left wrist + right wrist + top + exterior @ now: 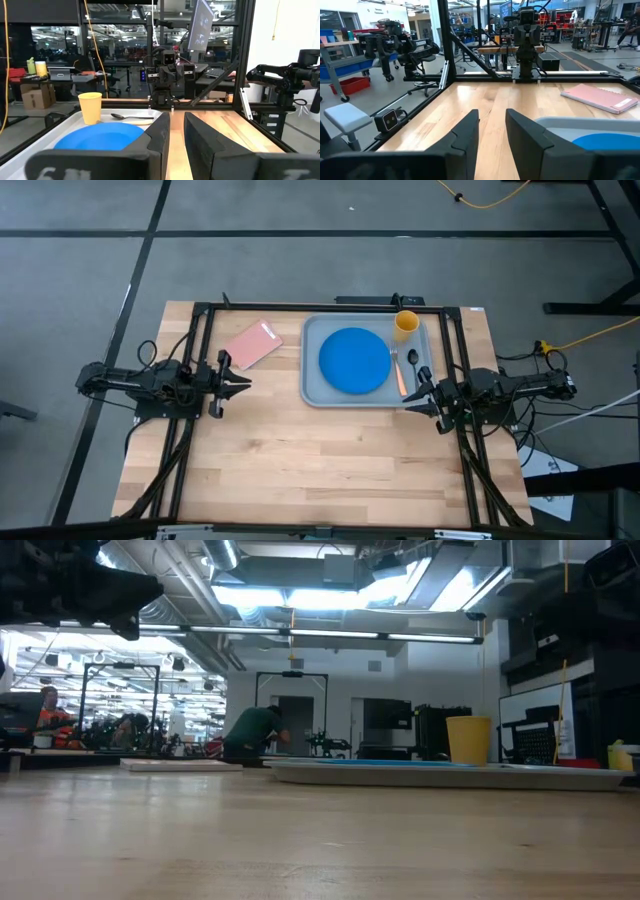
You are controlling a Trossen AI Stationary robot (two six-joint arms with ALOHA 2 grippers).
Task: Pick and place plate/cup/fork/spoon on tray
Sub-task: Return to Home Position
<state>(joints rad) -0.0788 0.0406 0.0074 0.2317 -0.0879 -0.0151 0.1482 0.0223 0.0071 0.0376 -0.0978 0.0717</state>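
Note:
The grey-blue tray lies at the table's far right. The blue plate lies flat in its middle. The yellow-orange cup stands upright in the tray's far right corner. The tan-handled fork and the black spoon lie side by side on the tray floor, right of the plate. My left gripper is open and empty at the table's left, above the wood. My right gripper is open and empty at the tray's near right corner. The left wrist view also shows the cup, spoon and plate.
A pink rectangular notebook lies flat on the wood left of the tray, also in the right wrist view. Black frame rails run along the table's left, right and far sides. Bare wood spreads over the table's near half.

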